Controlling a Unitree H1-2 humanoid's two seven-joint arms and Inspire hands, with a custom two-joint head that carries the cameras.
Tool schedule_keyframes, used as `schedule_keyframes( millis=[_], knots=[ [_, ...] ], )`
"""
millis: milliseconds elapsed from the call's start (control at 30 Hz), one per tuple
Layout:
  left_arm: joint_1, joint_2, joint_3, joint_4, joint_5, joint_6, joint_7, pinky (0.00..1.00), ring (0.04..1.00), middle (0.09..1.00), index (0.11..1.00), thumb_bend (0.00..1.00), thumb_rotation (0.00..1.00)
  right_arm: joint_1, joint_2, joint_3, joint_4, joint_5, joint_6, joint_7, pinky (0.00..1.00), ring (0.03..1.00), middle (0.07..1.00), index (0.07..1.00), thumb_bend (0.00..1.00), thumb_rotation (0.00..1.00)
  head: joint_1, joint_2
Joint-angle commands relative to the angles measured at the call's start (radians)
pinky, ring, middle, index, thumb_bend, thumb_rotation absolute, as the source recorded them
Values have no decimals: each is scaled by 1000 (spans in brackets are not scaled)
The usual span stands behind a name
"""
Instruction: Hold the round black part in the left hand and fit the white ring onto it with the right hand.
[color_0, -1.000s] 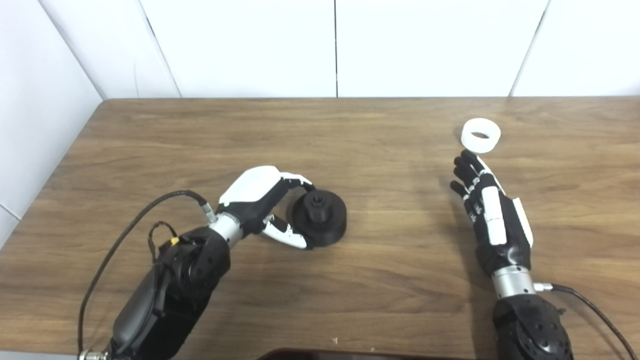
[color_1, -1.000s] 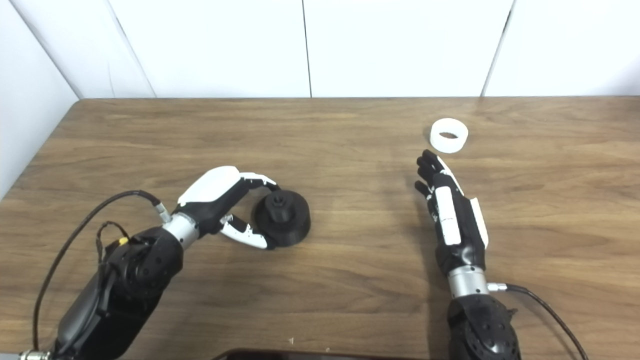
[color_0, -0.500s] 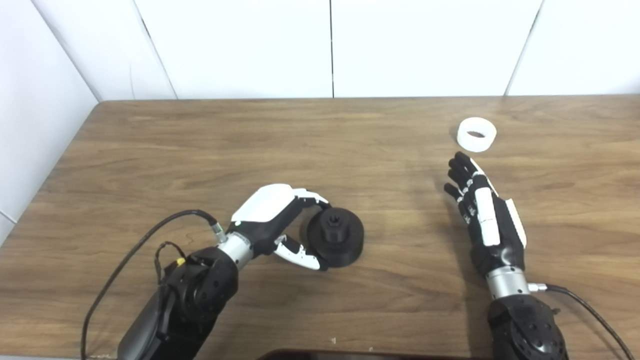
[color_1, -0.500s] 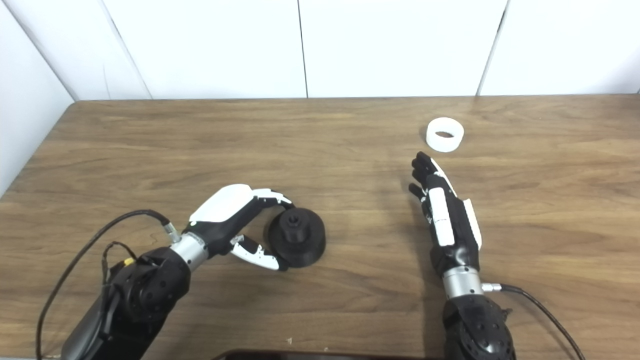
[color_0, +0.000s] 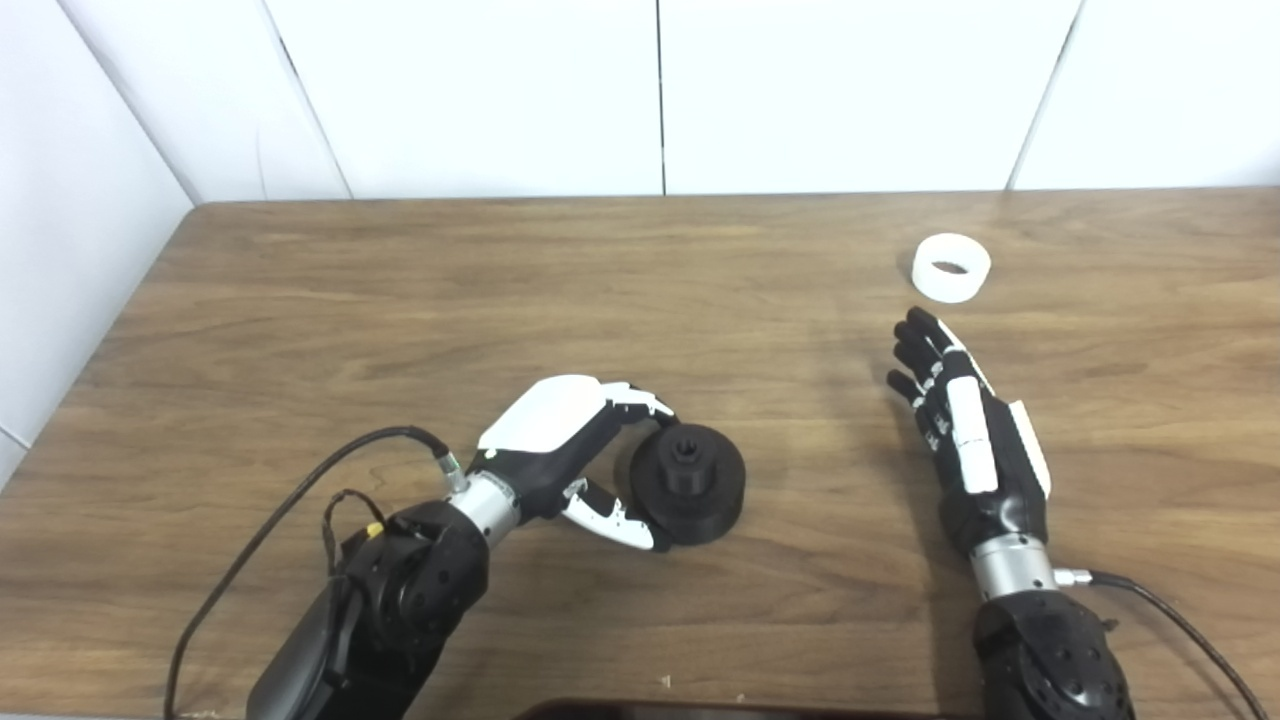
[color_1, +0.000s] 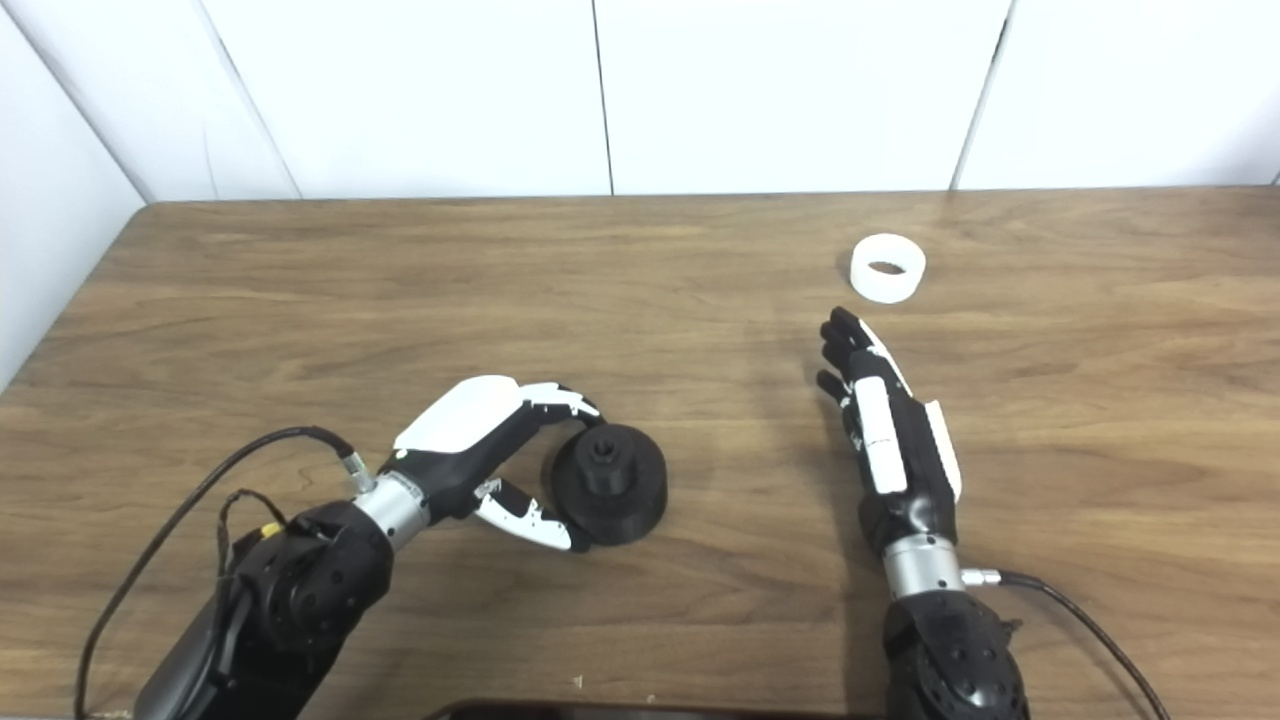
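The round black part (color_0: 695, 485), a disc with a raised hub, sits on the wooden table (color_0: 400, 280) in the near middle. My left hand (color_0: 560, 440) grips its left side, with fingers curled over the far rim and thumb against the near rim. The white ring (color_0: 951, 267) lies flat at the far right. My right hand (color_0: 965, 440) is open and empty, its fingers stretched toward the ring. The fingertips stop a short way before the ring. In the right eye view the part (color_1: 610, 485) and the ring (color_1: 887, 267) show the same way.
White wall panels close off the table's far edge and left side. A dark object (color_0: 700, 710) peeks in at the bottom edge. Cables trail from both wrists, on the left (color_0: 300, 490) and on the right (color_0: 1180, 620).
My left hand has moved to the right and nearer, taking the black part with it. The view has shifted slightly. My right hand and the ring have barely changed.
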Motion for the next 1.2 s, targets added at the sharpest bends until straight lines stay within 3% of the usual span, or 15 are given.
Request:
schedule_keyframes(
  millis=[0, 33, 67, 200, 300, 467, 633, 833, 967, 1167],
  knots=[
    [-6, 5, -3, -5, 8, -8, -16, 852, 918, 861, 718, 769, 252, -74, -102, -14, -86, -205, 32, -44, 832, 899, 899, 861, 548, 732, -1, 0],
    [-6, 5, -4, -3, 9, -10, -15, 854, 918, 861, 720, 769, 253, -99, -139, -14, -99, -308, 59, -62, 829, 889, 887, 842, 569, 648, -1, 0],
    [-6, 4, -5, -1, 12, -12, -13, 855, 916, 859, 719, 772, 254, -121, -167, -14, -106, -379, 80, -72, 890, 908, 884, 825, 651, 530, -2, -1],
    [-9, 0, -11, 10, 15, -24, -7, 851, 914, 858, 719, 770, 260, -225, -252, -12, -101, -514, 160, -72, 943, 960, 897, 817, 726, 415, -6, -4],
    [-11, -3, -13, 16, 14, -25, -10, 853, 913, 859, 722, 768, 267, -307, -315, -1, -51, -558, 166, -50, 907, 961, 902, 795, 764, 352, -8, -5],
    [-13, -3, -16, 24, 12, -34, -11, 859, 915, 863, 727, 768, 282, -422, -383, 52, 50, -626, 226, 16, 885, 969, 916, 764, 830, 310, -13, -7],
    [-13, -3, -15, 31, 16, -50, -6, 851, 911, 860, 726, 774, 279, -504, -410, 96, 169, -657, 212, 34, 861, 970, 909, 740, 859, 298, -27, -13],
    [-5, -4, -10, 32, 17, -57, -6, 856, 913, 858, 723, 774, 277, -592, -437, 151, 339, -672, 190, 59, 984, 998, 939, 737, 867, 292, -42, -26],
    [-2, -2, -5, 40, 13, -60, -3, 859, 915, 860, 724, 772, 265, -635, -455, 186, 416, -676, 175, 75, 954, 998, 934, 741, 877, 308, -50, -29],
    [-1, -3, -2, 48, 13, -69, 4, 855, 913, 859, 723, 776, 254, -687, -465, 213, 514, -665, 165, 93, 984, 1000, 943, 747, 870, 299, -52, -38]
  ],
)
